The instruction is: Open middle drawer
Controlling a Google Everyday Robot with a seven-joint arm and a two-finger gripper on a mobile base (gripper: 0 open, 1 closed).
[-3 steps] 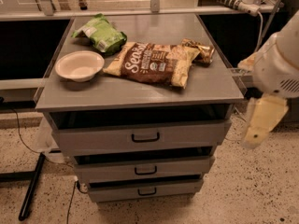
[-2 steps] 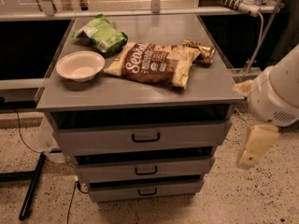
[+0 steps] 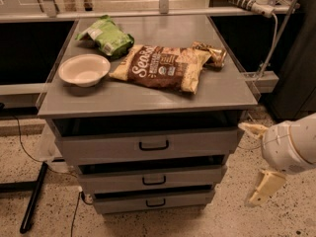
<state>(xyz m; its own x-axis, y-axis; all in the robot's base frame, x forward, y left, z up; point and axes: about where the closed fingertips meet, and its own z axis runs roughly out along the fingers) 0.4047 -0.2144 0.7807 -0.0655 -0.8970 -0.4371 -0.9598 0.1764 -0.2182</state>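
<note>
In the camera view, a grey three-drawer cabinet (image 3: 148, 100) carries a white bowl (image 3: 84, 69), a green snack bag (image 3: 106, 36), a brown chip bag (image 3: 160, 67) and a small shiny packet (image 3: 211, 53) on its top. The middle drawer (image 3: 197, 176) sits between the taller top drawer (image 3: 197, 143) and the narrower bottom drawer (image 3: 192, 198). Its black bar handle (image 3: 154, 180) is centred on the front, and the drawer does not look pulled out.

The gripper (image 3: 265, 185) hangs low at the right of the cabinet, off its corner and well apart from the handle, with nothing in it. It is spread wide open.

The step in hand appears to be the approach. To do it well, the gripper should swing round to the cabinet's front and come level with the middle handle, not the one above or below. It should then close around the bar and pull straight out along the drawer's line of travel. A skewed pull could bind the drawer or shake the things on top.
</note>
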